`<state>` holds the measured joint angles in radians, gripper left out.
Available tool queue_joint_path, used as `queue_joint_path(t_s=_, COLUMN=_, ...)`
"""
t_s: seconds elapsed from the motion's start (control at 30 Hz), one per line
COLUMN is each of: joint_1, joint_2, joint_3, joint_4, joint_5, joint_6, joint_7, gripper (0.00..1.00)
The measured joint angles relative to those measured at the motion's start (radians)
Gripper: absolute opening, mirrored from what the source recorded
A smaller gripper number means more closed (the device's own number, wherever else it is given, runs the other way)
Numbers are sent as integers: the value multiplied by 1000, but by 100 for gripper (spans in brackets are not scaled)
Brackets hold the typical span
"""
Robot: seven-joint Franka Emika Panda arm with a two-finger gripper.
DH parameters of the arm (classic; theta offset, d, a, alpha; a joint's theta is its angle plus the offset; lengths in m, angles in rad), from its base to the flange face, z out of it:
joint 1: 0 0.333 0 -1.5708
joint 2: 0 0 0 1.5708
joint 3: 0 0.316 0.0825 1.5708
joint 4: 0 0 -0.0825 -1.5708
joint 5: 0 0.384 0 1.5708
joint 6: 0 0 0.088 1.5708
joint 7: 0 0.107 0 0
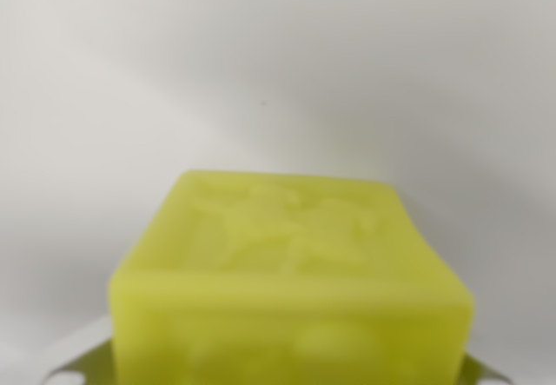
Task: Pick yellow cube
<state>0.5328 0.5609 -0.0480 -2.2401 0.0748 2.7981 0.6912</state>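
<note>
Cube [291,289], yellow and blurred, is filling our wrist view's lower half (pale surface [278,72] behind). We are seeing only fingertips [82,366] flanking it; grip is unclear.

Not much else going on around here, honestly. Everything sits on a plain white table [261,63] that fills the whole wrist view, top to bottom. The surface is smooth and matte, no markings that I can make out apart from one tiny dark speck up near the middle. Lighting is uneven: there's a soft grey shadow band sweeping across the upper part and down the wrist view's right, while the wrist view's left side stays brighter. The picture is pretty blurry, so finer texture is impossible to tell.
</note>
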Motion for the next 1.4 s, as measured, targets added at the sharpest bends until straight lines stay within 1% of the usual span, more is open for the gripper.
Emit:
queue_joint_path(t_s=0.2, joint_1=0, joint_2=-17, joint_3=-1, joint_4=-5, joint_5=-1, joint_6=-11, joint_7=2, gripper=0)
queue_joint_path(t_s=0.77, joint_1=-4, joint_2=-127, joint_3=-1, joint_4=-33, joint_5=-25, joint_6=-92, joint_7=19, gripper=0)
queue_joint_path(t_s=1.4, joint_1=-7, joint_2=-242, joint_3=-1, joint_4=-48, joint_5=-44, joint_6=-193, joint_7=33, gripper=0)
